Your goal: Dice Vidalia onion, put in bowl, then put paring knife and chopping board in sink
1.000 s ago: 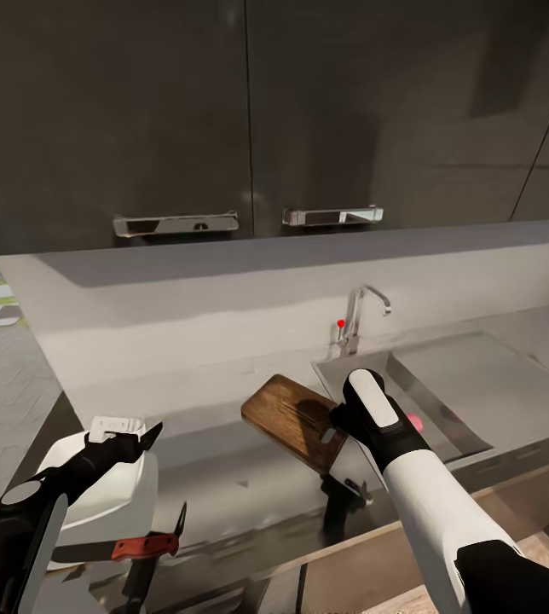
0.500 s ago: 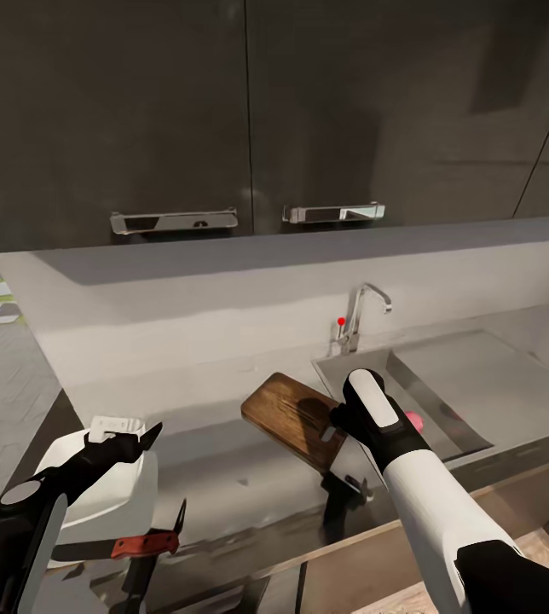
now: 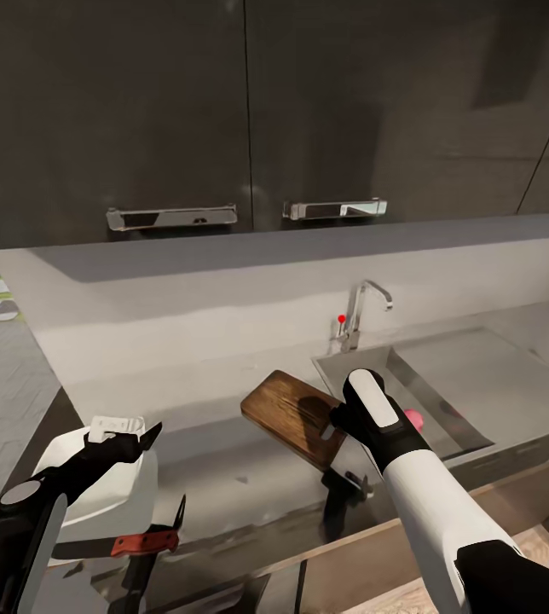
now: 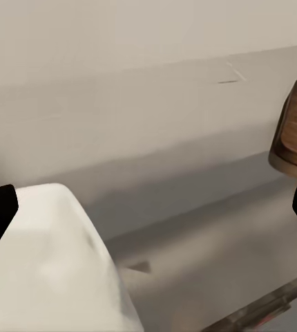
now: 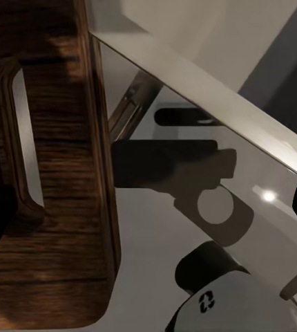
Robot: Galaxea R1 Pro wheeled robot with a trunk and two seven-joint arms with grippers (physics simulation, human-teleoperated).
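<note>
Right tool at board's handle end; onion in the sink beyond.
Right tool [image 3: 343, 425] seems spread around chopping board [image 3: 296, 418]; Vidalia onion [image 3: 412, 419] at its 3 o'clock in sink [image 3: 445, 388]; left tool [image 3: 138, 440] wide, by bowl [image 3: 112, 490].

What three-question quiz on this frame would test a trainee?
1. True or false: the Vidalia onion rests on the chopping board.
2. Where does the paring knife lie? A) on the countertop by the bowl; B) in the sink; C) between the right gripper's fingers.
3. Fill in: the right gripper, fingers apart, is at the board's ____ end.

Key: 1 false, it is in the sink; 2 A; 3 handle-slot.
</note>
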